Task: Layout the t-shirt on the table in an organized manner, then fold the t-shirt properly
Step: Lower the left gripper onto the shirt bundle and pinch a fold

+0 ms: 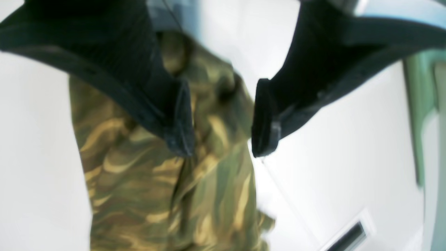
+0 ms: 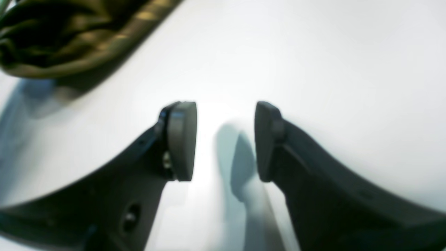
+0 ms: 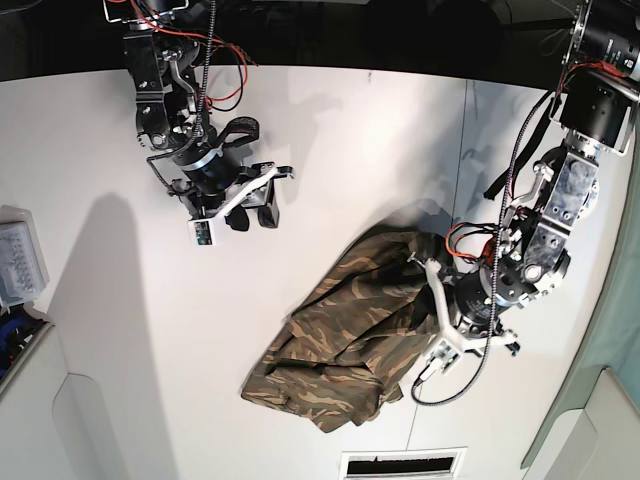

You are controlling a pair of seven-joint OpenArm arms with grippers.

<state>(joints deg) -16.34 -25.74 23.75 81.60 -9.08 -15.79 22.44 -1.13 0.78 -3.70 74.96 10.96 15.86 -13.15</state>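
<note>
so going left to right in the base view: the right end effector [image 3: 255, 212] is hanging over bare desk [image 3: 330, 130] well apart from the t-shirt [image 3: 345, 335]; its jaws are sitting partly open with nothing between them, just white surface showing through in its wrist view; the shirt is lying crumpled in a lumpy diagonal heap right of the middle, not laid out at all yet; the left end effector [image 3: 432, 275] is sitting at the heap's upper right edge, jaws partly open and gripping nothing, cloth showing below the gap; my worry is that one arm is reaching in alone; a grab from there is probably pinching several bunched layers at once, so lifting is dragging the whole wad instead of opening it; the shirt is also lying near the desk's front edge, so a careless tug could be sliding it off.
</note>
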